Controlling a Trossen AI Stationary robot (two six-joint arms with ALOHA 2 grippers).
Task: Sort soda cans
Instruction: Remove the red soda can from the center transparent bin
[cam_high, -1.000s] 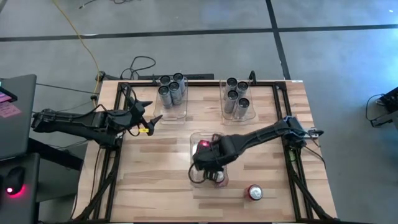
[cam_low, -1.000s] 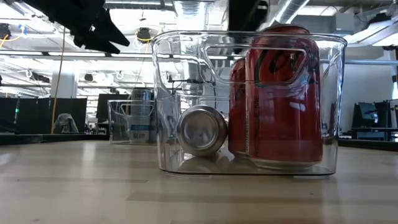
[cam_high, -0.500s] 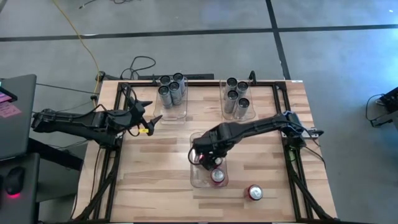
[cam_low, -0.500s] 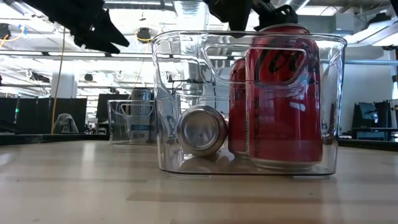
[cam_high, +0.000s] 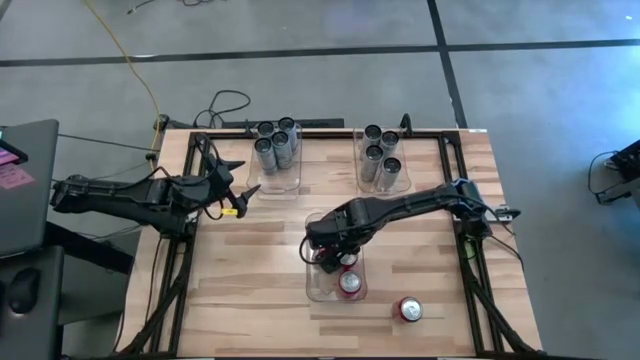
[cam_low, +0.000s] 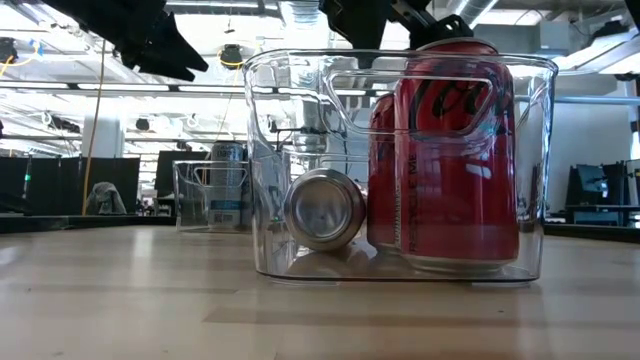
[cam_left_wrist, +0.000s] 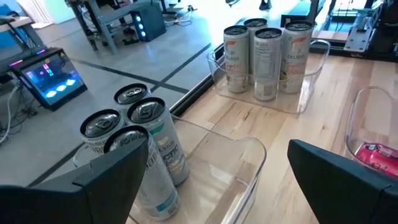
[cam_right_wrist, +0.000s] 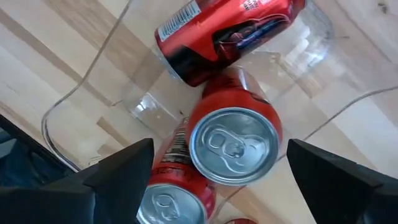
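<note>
A clear bin in the table's middle holds three red soda cans: two upright and one on its side, its silver end facing the low view. My right gripper hovers open above the bin, touching nothing. A fourth red can stands on the table near the front edge. My left gripper is open and empty beside the far-left bin of silver cans.
Two clear bins stand at the far edge, each with several upright silver cans: the left one and the right one. A black frame runs along the table's sides. Bare wood lies at the near left.
My right gripper has drawn back from over the bin's near part toward the far edge and a little left, uncovering the upright red can at the bin's near end. The cans have kept still.
</note>
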